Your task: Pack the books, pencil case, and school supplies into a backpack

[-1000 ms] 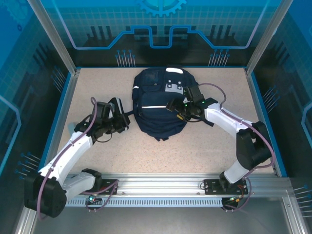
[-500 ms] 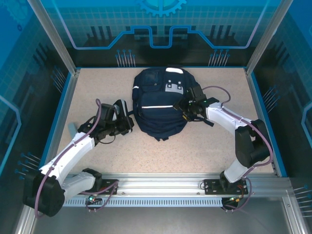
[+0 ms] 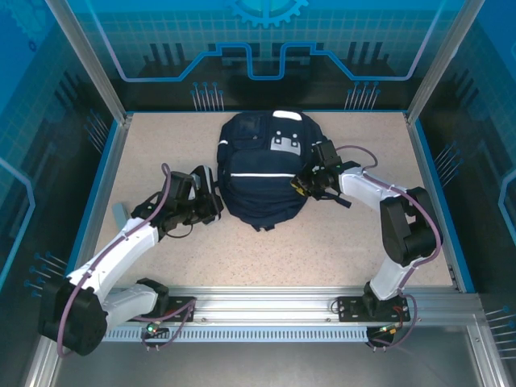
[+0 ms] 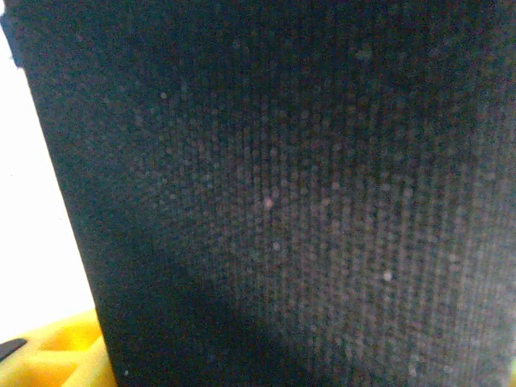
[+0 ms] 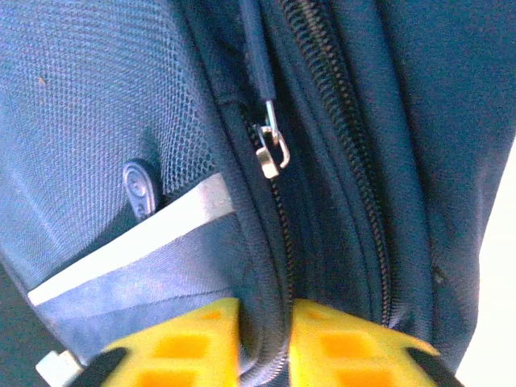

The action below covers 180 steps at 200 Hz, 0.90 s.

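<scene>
On the counter (image 3: 161, 145), the backpack (image 3: 258, 173) lay seemingly zipped; right jaws pinched its zipper seam (image 5: 274, 266), left jaws' state unclear.

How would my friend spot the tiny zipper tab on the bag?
Start at the big navy backpack. On the side where the right gripper pinches a seam, look just above its yellow tips. The zipper tab is the one shiny silver hook there, beside a dull bluish oval.
</scene>
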### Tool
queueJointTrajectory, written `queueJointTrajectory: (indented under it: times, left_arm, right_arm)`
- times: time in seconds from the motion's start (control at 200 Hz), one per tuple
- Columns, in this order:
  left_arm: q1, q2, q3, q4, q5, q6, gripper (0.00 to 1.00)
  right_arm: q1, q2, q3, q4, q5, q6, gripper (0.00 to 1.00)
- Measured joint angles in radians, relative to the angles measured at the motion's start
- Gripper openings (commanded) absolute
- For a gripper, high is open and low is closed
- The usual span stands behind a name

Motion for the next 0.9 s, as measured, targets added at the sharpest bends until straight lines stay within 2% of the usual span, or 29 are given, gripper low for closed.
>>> queueJointTrajectory:
  times: [0.215,0.495,0.715,0.9]
  left_arm:
    - [-0.047,0.008,0.000,0.012,0.000,0.004,0.56]
    - [-0.198,0.018,0.000,0.039,-0.007,0.036,0.56]
    - [-0.332,0.071,-0.002,0.081,-0.042,0.079,0.54]
    - [-0.396,0.137,-0.002,0.111,-0.058,0.111,0.54]
  right_arm:
    - [0.000,-0.033,-0.037,0.111,-0.072,0.027,0.00]
    - [0.002,-0.128,-0.044,0.204,-0.108,0.063,0.00]
    - [0.013,-0.130,-0.035,0.260,-0.140,0.097,0.00]
    - [0.042,-0.121,0.016,0.306,-0.157,0.123,0.00]
